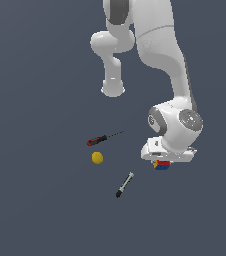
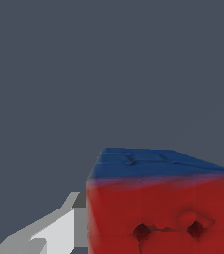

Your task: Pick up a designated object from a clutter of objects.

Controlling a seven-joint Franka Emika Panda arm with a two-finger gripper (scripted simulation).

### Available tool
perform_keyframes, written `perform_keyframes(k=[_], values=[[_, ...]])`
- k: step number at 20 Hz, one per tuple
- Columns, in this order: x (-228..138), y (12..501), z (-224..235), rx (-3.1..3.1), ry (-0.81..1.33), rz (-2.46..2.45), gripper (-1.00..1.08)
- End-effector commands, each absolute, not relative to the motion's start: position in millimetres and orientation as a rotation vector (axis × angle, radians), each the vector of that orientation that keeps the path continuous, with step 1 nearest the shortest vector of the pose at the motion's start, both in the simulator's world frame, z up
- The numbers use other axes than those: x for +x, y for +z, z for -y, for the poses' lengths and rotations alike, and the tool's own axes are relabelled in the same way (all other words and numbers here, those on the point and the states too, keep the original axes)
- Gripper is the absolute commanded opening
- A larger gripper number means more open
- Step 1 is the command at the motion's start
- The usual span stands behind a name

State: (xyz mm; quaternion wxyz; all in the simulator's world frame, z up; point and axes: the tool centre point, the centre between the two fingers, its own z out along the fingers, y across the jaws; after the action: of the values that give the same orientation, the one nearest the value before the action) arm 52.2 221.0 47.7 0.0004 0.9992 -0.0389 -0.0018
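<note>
Cube (image 1: pixel 161 165) lower right of centre in exterior view, under wrist, on grey surface (image 1: pixel 45 210) | claw (image 1: pixel 162 162) down around cube, one finger (image 2: pixel 59 230) beside red face; cannot tell if gripping | yellow ball (image 1: pixel 97 158), screwdriver (image 1: pixel 98 140), black-and-silver tool (image 1: pixel 124 185) apart, centre frame
</note>
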Motion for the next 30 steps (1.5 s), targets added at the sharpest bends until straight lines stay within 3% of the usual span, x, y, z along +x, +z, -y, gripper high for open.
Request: perform_keyframes(k=[1,30], values=[[52.8,58.8,-210.0,3.139,-0.001,0.124,-1.0],[46.2,297.4,48.2,3.143,-0.001,0.123,-1.0]])
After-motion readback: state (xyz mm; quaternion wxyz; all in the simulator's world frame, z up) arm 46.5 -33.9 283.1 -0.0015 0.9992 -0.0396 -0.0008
